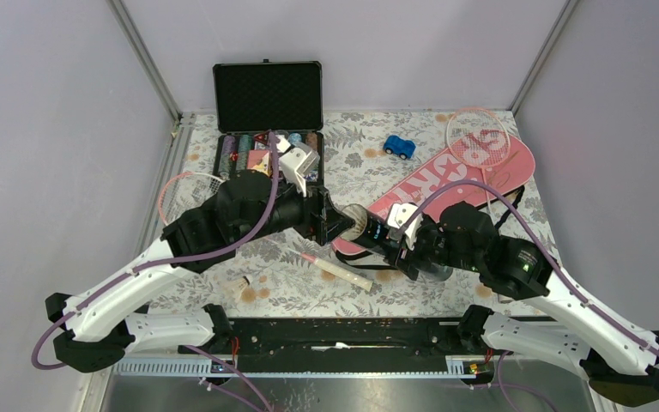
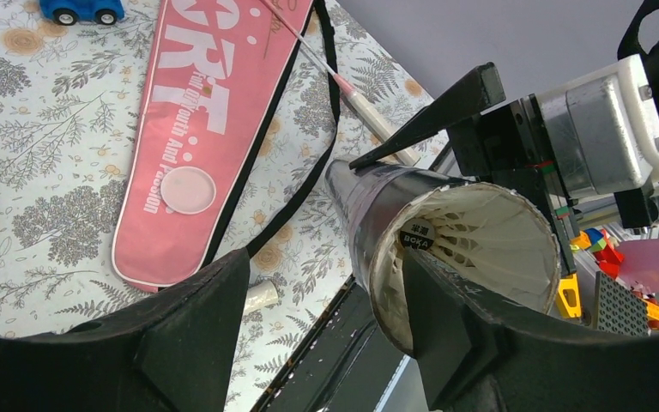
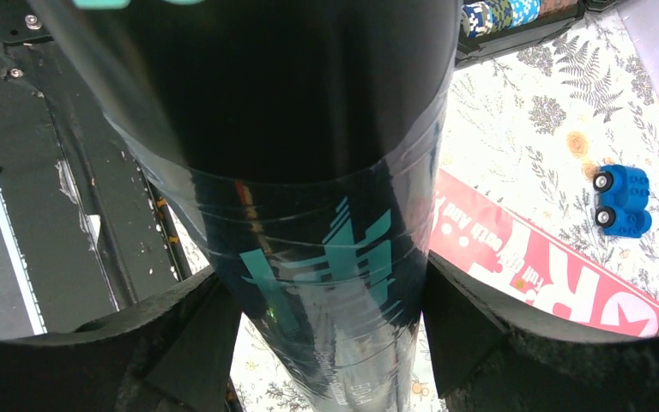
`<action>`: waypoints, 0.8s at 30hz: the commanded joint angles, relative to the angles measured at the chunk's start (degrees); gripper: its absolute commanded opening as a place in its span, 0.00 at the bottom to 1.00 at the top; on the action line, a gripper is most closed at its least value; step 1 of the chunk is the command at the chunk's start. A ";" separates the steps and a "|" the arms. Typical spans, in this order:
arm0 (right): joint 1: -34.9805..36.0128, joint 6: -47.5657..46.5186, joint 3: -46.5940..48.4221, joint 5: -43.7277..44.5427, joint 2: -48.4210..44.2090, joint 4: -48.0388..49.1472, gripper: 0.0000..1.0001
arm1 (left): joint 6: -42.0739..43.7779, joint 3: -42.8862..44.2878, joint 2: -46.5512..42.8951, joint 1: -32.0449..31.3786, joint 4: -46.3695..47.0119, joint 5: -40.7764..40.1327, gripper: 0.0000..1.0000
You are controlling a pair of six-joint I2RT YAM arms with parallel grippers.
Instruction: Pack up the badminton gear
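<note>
My right gripper (image 1: 388,237) is shut on the black tube with teal print (image 3: 309,257) and holds it above the table, its mouth toward the left arm. White shuttlecock feathers (image 2: 489,236) fill the mouth. My left gripper (image 2: 326,296) is open at that mouth (image 1: 356,225), with one finger (image 2: 446,309) across the rim and nothing between the jaws. The pink "SPORT" cover (image 1: 446,184) lies at the right with one racket (image 1: 478,137) on it. The other racket (image 1: 184,193) lies at the left, partly under my left arm, and its white handle (image 1: 347,276) shows in the middle.
The open black poker chip case (image 1: 268,112) stands at the back. A blue toy car (image 1: 400,147) sits behind the cover. A small white shuttlecock (image 1: 240,282) lies near the front edge on the left. Walls close in both sides.
</note>
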 commanded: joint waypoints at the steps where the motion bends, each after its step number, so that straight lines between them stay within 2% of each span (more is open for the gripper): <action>1: 0.45 -0.23 0.96 -1.07 -1.95 12.91 0.46 | 2.17 -0.52 1.72 -0.24 -2.12 2.82 0.70; 11: 0.45 0.75 -5.12 -2.29 -3.87 19.44 0.44 | 3.70 0.82 5.59 -0.24 -5.01 2.12 0.70; 16: 0.46 0.51 -5.47 -1.94 -3.44 19.14 0.44 | 1.53 1.10 3.14 -0.24 -4.23 1.04 0.70; 24: 0.44 -0.16 -8.41 0.47 -5.05 18.98 0.44 | -0.60 2.68 -2.92 -0.24 -3.47 -0.36 0.80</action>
